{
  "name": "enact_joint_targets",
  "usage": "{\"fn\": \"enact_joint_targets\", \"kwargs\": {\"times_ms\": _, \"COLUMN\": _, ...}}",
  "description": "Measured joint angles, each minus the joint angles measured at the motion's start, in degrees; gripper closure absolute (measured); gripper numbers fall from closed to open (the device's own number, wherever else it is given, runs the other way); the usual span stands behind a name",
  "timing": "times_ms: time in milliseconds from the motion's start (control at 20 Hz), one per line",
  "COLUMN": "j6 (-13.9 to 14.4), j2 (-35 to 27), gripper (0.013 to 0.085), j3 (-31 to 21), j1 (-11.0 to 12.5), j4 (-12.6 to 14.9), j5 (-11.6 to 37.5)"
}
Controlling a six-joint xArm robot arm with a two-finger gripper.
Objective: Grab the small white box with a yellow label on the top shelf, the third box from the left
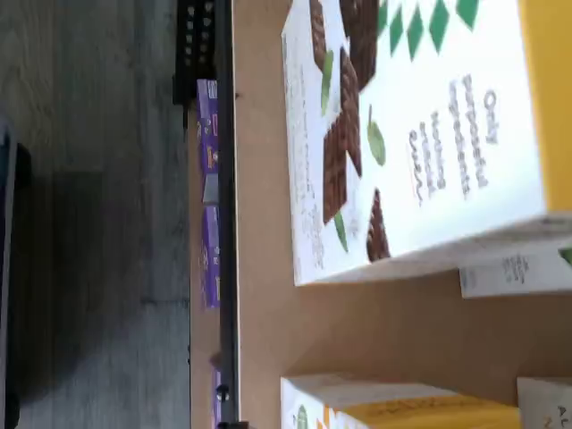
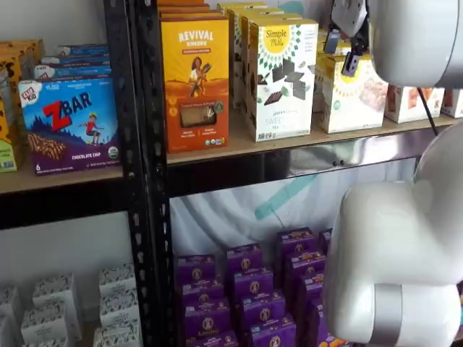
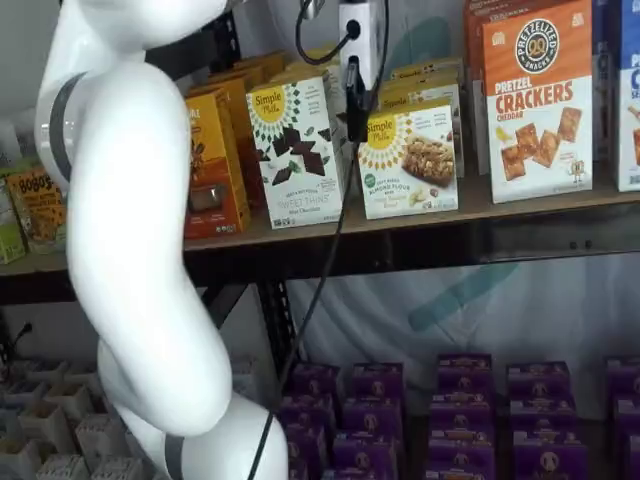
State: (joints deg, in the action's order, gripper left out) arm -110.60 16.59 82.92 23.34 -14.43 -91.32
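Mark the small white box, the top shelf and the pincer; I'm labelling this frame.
small white box [image 3: 408,160]: shelf view, front face.
top shelf [image 3: 540,235]: shelf view, metal front rail.
pincer [image 3: 354,105]: shelf view, black fingers.

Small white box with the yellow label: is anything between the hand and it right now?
Nothing visible blocks it. In a shelf view the hand hangs just in front of the small white box on the top shelf. The taller white box stands close beside it, a tight neighbour rather than an obstacle.

white arm raised, tool [image 3: 354,100] hanging downward (finger gap unclear).
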Motion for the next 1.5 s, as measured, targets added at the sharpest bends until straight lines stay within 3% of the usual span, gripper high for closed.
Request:
{"fn": "enact_joint_targets", "kwargs": {"times_ms": 550, "j6": -0.3, "j2": -2.0, "gripper": 0.0130, "j3": 0.1, "j1": -0.3, "j4": 1.6, "j5": 0.5}}
{"fn": "enact_joint_targets", "kwargs": {"times_ms": 1100, "j6": 0.8, "j2": -4.0, "gripper": 0.0130, "j3": 2.0, "j1": -2.4, "j4": 8.1, "j5": -2.9}}
{"fn": "enact_joint_targets", "kwargs": {"times_ms": 1500, "j6": 1.2, "j2": -4.0, "gripper": 0.0130, "j3": 1.3, "j1": -3.0, "j4": 9.3, "j5": -3.4}}
